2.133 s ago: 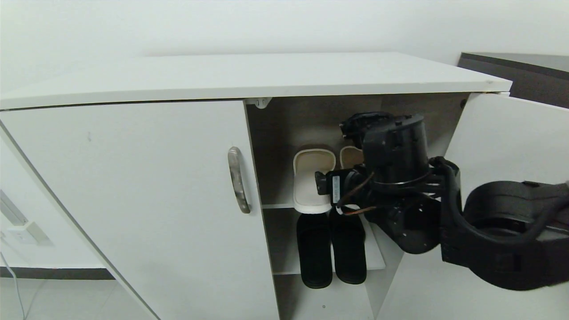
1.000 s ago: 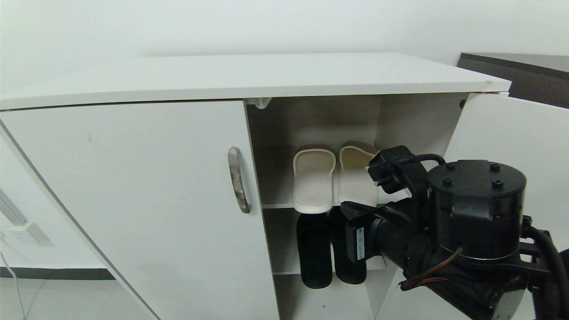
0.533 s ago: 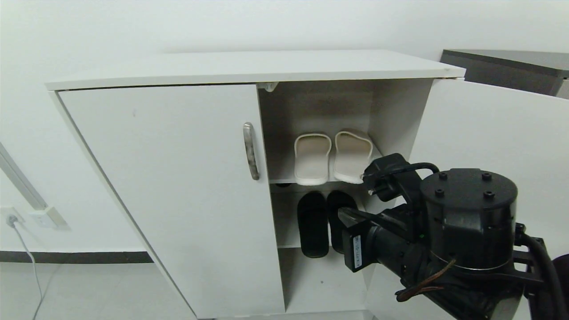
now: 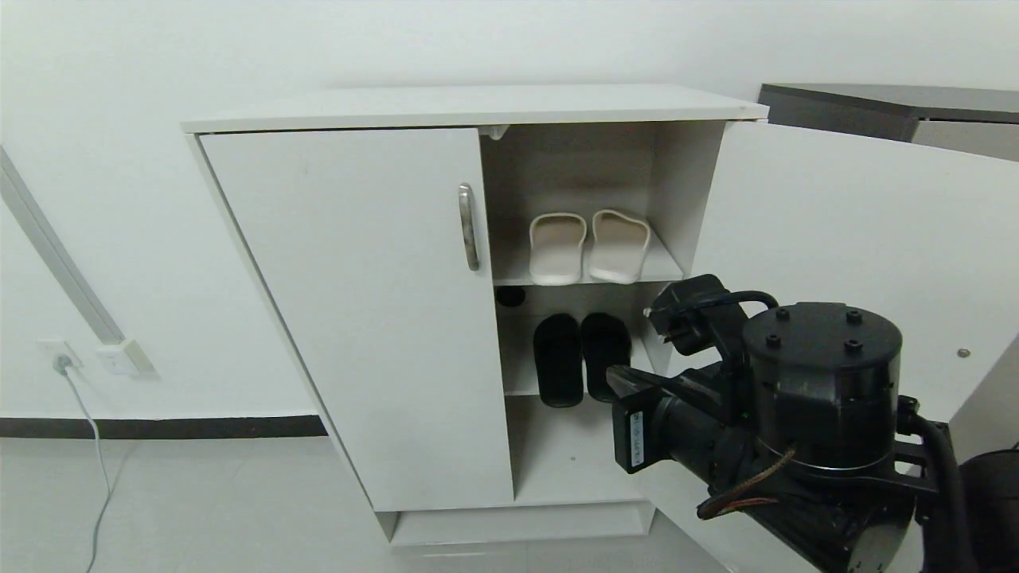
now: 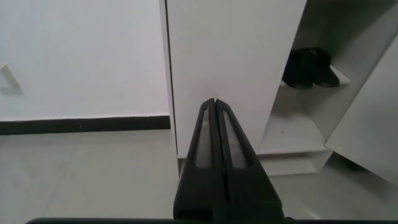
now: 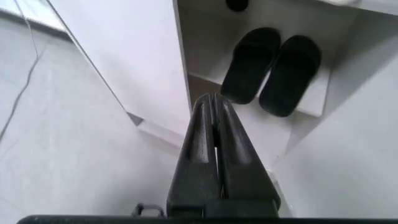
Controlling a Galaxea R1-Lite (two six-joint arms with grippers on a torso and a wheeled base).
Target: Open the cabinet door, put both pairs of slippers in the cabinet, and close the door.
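Note:
The white cabinet (image 4: 470, 99) has its left door (image 4: 358, 318) shut and its right door (image 4: 860, 239) swung wide open. A white pair of slippers (image 4: 589, 247) lies on the upper shelf and a black pair (image 4: 581, 358) on the shelf below. My right arm (image 4: 796, 398) hangs in front of the opening, low and to the right of the black pair. Its gripper (image 6: 214, 102) is shut and empty, above the floor before the black slippers (image 6: 273, 65). My left gripper (image 5: 214, 106) is shut and empty, facing the shut door (image 5: 230, 56), with the black slippers (image 5: 311, 67) beyond.
A metal handle (image 4: 468, 227) sits on the shut door's edge. A wall socket with a cable (image 4: 60, 362) and a slanted grey conduit (image 4: 48, 255) are at the left. A dark desk (image 4: 892, 107) stands behind the open door. Tiled floor (image 4: 199, 509) lies before the cabinet.
My right arm has drawn back out of the upper shelf and dropped lower, leaving the white slippers there. The head camera has backed away, so the cabinet looks smaller.

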